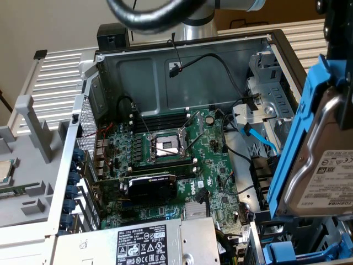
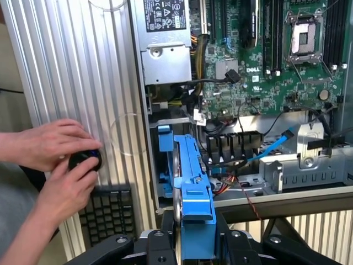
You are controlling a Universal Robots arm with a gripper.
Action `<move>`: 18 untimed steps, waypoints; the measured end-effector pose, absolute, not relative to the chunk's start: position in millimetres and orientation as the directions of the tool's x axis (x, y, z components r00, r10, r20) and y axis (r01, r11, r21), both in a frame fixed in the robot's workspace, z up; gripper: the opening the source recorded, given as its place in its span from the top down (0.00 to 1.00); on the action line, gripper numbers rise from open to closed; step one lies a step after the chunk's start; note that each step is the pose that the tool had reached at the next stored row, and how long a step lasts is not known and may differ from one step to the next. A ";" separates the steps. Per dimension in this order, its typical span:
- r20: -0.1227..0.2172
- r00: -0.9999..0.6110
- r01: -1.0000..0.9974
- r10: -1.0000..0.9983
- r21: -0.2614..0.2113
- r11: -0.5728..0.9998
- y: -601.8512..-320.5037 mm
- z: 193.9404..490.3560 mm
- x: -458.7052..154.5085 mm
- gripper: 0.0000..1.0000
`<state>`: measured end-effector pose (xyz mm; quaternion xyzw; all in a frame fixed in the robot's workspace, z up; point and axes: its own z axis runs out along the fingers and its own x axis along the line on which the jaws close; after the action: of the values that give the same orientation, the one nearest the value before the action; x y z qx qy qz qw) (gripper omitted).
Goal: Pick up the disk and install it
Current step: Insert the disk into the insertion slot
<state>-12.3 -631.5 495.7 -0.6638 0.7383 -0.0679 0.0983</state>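
The disk (image 1: 324,160) hung on its edge over the open computer case (image 1: 143,72), at the exterior view's right; the gripper (image 2: 196,243) was clamped on its blue rails; it looked hard, stiff, a bit heavy and easy to break; the rails seemed the safest place to hold.

We see the disk (image 1: 326,165) raised and tilted at the exterior view's right, blue rails (image 1: 300,124) framing it, white label showing. Beside it we see the open computer case (image 1: 187,74): motherboard (image 1: 218,165) exposed, CPU socket (image 1: 165,146) mid-board, power supply (image 1: 160,243) along the near edge.
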 end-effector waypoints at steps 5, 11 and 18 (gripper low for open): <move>-0.055 -0.097 -0.967 -0.994 -0.231 0.107 -631.4 489.8 -12.3 0.63; -0.055 -0.091 -0.968 -0.994 -0.231 0.101 -631.4 489.9 -12.3 0.63; -0.055 -0.044 -0.971 -0.998 -0.232 0.056 -629.5 489.8 -12.4 0.63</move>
<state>-12.4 -629.5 489.8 -0.6841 0.7195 -0.0654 0.1005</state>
